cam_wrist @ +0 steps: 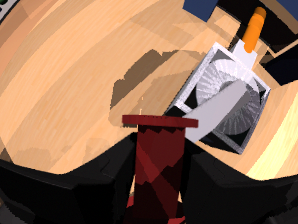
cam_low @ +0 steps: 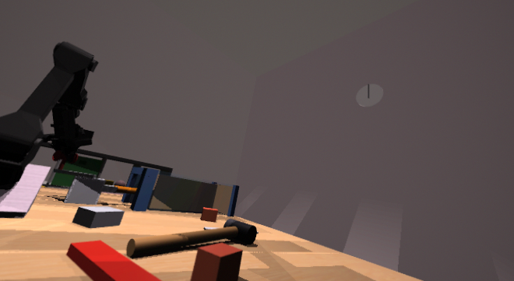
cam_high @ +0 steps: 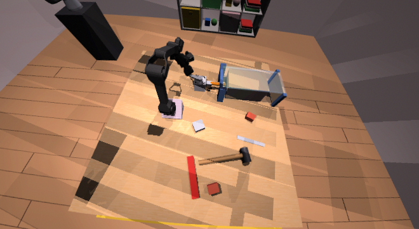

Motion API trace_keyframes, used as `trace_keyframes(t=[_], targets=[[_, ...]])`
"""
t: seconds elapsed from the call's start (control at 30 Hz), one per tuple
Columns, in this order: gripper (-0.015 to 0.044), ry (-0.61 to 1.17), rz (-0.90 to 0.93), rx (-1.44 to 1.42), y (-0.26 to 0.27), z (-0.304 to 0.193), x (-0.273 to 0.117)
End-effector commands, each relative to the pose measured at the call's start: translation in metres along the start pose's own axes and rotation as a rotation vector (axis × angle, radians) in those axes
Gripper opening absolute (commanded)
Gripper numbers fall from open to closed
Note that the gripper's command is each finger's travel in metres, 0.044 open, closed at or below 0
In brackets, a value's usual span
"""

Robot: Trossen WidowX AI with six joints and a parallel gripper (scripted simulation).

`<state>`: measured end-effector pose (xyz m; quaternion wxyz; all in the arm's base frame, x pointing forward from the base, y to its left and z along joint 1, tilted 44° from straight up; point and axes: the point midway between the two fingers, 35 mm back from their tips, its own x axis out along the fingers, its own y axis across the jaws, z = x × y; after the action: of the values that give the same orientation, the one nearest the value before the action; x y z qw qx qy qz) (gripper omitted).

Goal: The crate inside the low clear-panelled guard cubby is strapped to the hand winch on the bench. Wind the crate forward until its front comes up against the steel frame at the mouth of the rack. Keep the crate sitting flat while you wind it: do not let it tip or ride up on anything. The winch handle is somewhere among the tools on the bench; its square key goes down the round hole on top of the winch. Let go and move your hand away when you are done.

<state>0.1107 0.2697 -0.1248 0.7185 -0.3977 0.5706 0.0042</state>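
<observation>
My gripper [cam_high: 190, 72] [cam_low: 66, 154] [cam_wrist: 156, 140] is shut on the red grip of the winch handle. The handle's grey crank arm [cam_wrist: 217, 112] reaches from the grip to over the middle of the winch [cam_high: 199, 86] [cam_low: 82, 191]; its square key is hidden. An orange strap [cam_high: 216, 83] [cam_low: 126, 189] [cam_wrist: 254, 31] runs from the winch towards the cubby. The crate [cam_high: 246, 95] sits inside the clear-panelled cubby and looks flat, its front close behind the blue mouth frame [cam_high: 221, 95] [cam_low: 145, 191]. I cannot tell whether they touch.
A pale block [cam_high: 199, 125] [cam_low: 99, 217], a small red block [cam_high: 250, 116] [cam_low: 209, 214], a light strip [cam_high: 251, 141], a mallet [cam_high: 222, 158] [cam_low: 183, 240], a red bar [cam_high: 193, 178] [cam_low: 105, 261] and a brownish-red block [cam_high: 214, 188] [cam_low: 218, 264] lie on the bench.
</observation>
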Motion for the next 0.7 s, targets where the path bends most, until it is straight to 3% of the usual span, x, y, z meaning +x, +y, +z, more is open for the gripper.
trace_keyframes(t=[0.0,0.67], targets=[[0.0,0.021,-0.017,-0.016,-0.008,-0.012,0.0],[0.0,0.022,-0.018,-0.017,-0.026,-0.024,-0.006]])
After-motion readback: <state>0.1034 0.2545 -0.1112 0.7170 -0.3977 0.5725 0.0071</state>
